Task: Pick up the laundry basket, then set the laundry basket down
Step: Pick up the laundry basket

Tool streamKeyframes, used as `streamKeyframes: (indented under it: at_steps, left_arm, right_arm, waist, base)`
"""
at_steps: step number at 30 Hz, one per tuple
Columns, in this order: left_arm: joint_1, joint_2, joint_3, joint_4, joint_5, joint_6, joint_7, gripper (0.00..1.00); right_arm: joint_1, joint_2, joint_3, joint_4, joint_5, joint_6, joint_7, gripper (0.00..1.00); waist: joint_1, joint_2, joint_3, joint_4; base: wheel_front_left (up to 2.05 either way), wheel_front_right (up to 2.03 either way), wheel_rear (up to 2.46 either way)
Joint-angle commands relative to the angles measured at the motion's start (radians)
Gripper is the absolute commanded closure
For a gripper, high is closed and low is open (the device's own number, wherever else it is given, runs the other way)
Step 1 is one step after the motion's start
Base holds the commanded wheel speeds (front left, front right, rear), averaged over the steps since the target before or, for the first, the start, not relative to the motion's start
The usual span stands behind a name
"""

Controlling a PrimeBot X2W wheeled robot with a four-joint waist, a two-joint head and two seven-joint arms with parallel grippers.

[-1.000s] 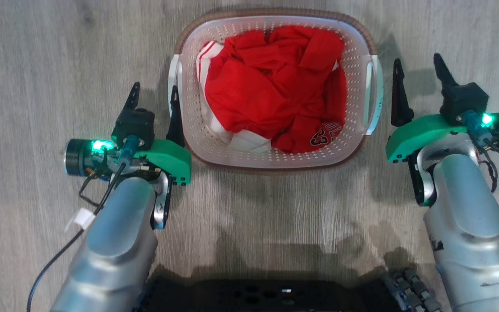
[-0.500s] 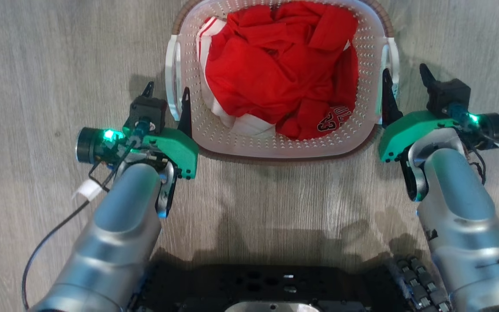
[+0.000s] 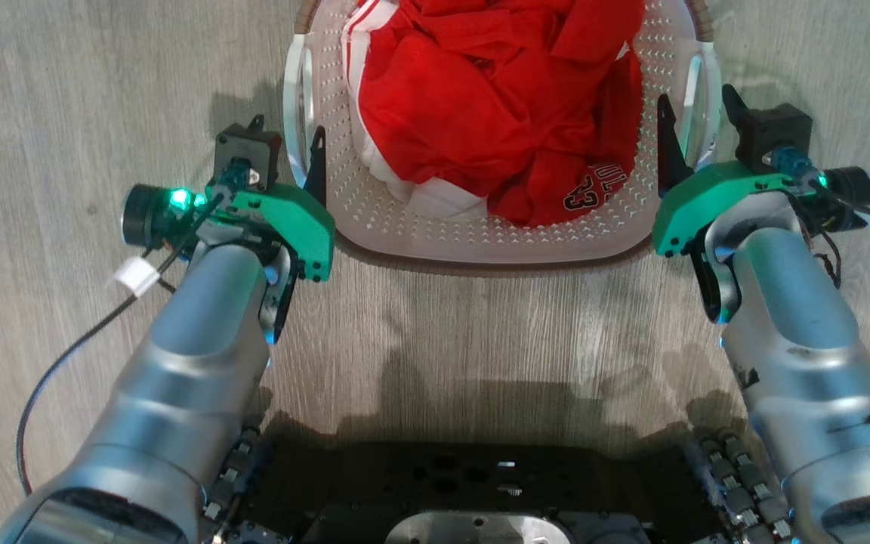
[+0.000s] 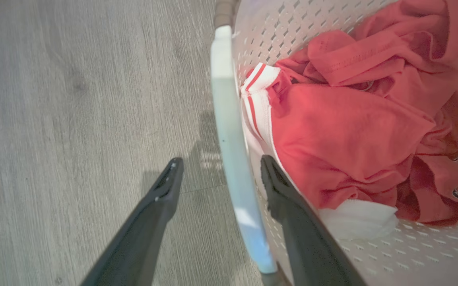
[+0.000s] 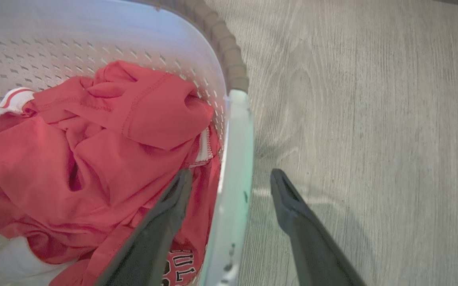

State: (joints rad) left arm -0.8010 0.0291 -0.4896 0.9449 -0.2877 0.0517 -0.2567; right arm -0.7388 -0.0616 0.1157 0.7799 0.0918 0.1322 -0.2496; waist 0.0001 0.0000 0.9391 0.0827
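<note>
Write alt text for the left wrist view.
The open left end effector straddles the white side handle of the laundry basket: one dark finger is outside over the grey wood floor, the other inside beside crumpled red clothing.

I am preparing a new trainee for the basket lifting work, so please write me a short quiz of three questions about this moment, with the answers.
1. True or false: the left gripper is shut on the left side handle of the white perforated plastic laundry basket.
2. What lies in the basket? A) blue towels B) crumpled red clothing with white trim C) glass bottles
3. Fill in: the right gripper has one finger on each side of the basket's right side ___.

Key:
1. False: it is open, with one finger on each side of that handle.
2. B
3. handle: the right side handle.
</note>
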Motion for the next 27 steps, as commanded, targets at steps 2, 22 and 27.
streamKeyframes:
  at_steps: [2,22,27]
  left_arm:
    - [-0.003,0.021,0.005,0.014,-0.009,-0.011,-0.005,0.00]
    - [-0.104,0.021,-0.169,0.151,-0.154,-0.058,-0.005,0.00]
    - [-0.120,0.021,-0.204,0.161,-0.182,-0.061,-0.005,0.25]
  right_arm:
    - [0.016,0.011,0.033,0.010,0.014,-0.002,-0.012,0.00]
    - [-0.127,0.011,0.164,0.250,0.146,-0.002,-0.012,0.03]
    - [-0.143,0.011,0.193,0.263,0.169,-0.002,-0.012,0.15]
  waist:
    - [-0.0001,0.0000,0.007,0.000]
    - [-0.0001,0.0000,0.015,-0.005]
    - [-0.0001,0.0000,0.023,-0.010]
  base:
    - [0.00,0.00,0.00]
    - [0.00,0.00,0.00]
    - [0.00,0.00,0.00]
